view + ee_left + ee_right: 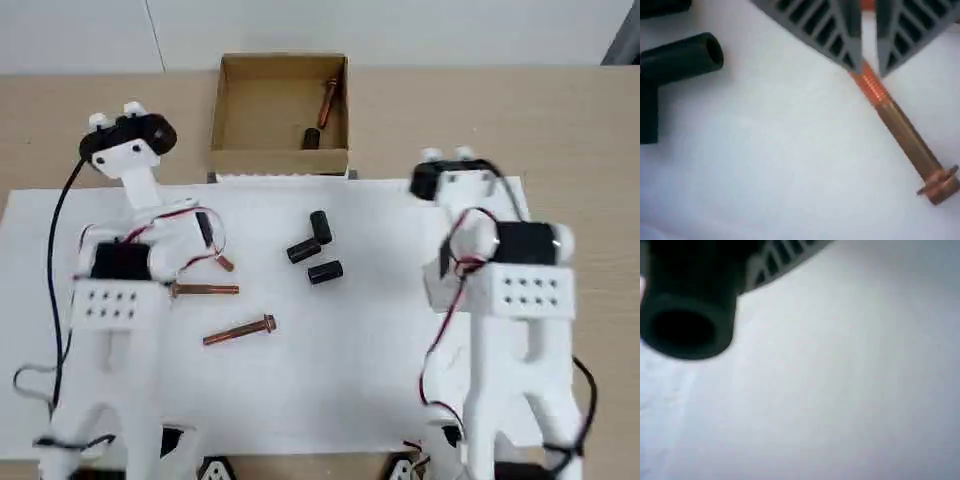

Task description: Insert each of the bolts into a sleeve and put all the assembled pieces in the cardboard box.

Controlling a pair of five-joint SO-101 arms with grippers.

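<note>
**Copper bolt loose on the left, black sleeve held on the right, mating not yet done**

Copper comes first, on the left. The left gripper has its jaws apart above the mat, near the threaded end of a bolt, whose shank and flanged head reach out over the white mat. A grip there would sit far from the head, so I judge the bolt could swing or slip when lifted. The jaws would also cover the end that probably has to enter a sleeve, which may block the insertion.

In the middle lie three loose sleeves, one touching a second and the third just beside them. A low pass could knock them and set them rolling. Behind them the cardboard box holds a boxed bolt with a boxed sleeve at its tip, apparently one assembled piece.

On the right, the right gripper seems to pinch a held sleeve, open bore showing. If the bore is tilted off the bolt's line, the thread could catch on the rim.

Counted:
- **Bolts:** four. One is in the box, two free bolts lie on the mat, and a copper stub by the left arm is likely the end of another free one.
- **Sleeves:** five. Three are loose, one is held and one is in the box.
</note>
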